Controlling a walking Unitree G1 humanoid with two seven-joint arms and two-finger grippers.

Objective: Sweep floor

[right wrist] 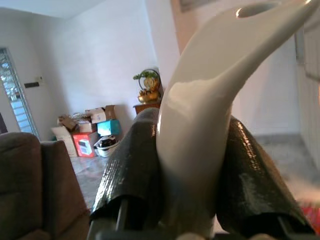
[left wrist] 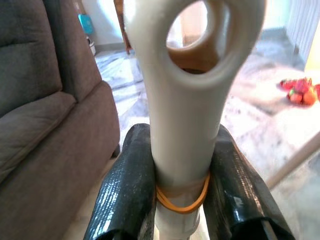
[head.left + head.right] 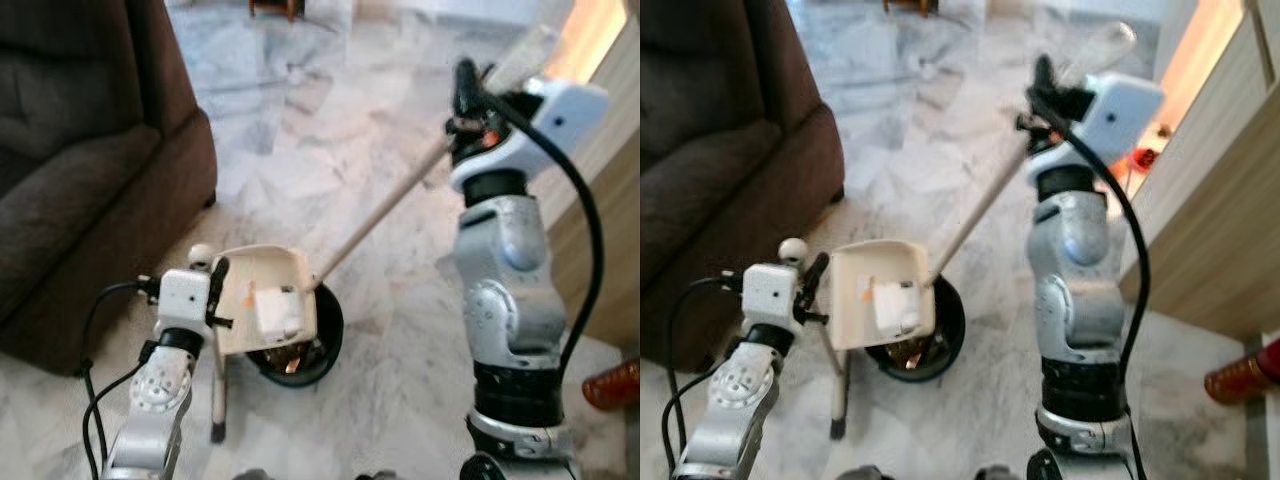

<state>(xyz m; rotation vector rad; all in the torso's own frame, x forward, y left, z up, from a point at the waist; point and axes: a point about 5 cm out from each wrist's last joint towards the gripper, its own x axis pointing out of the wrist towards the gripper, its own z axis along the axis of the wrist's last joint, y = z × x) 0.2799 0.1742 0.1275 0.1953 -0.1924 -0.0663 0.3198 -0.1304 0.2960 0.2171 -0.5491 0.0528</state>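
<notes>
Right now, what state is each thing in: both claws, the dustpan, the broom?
Left claw: shut on the broom handle, fingers either side of it.
Right claw: shut on the dustpan handle's top end, raised high.
Dustpan: cream, tipped up, tray facing the camera, white scrap and small orange bit in it.
Broom: slanted, black head on the marble floor beside the dustpan.
Rubber band: wrapped round the broom handle.

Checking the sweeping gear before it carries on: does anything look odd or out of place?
Only small things: a yellow rubber band rings the broom handle held in the left pincer, and some red items lie loose on the floor.
</notes>
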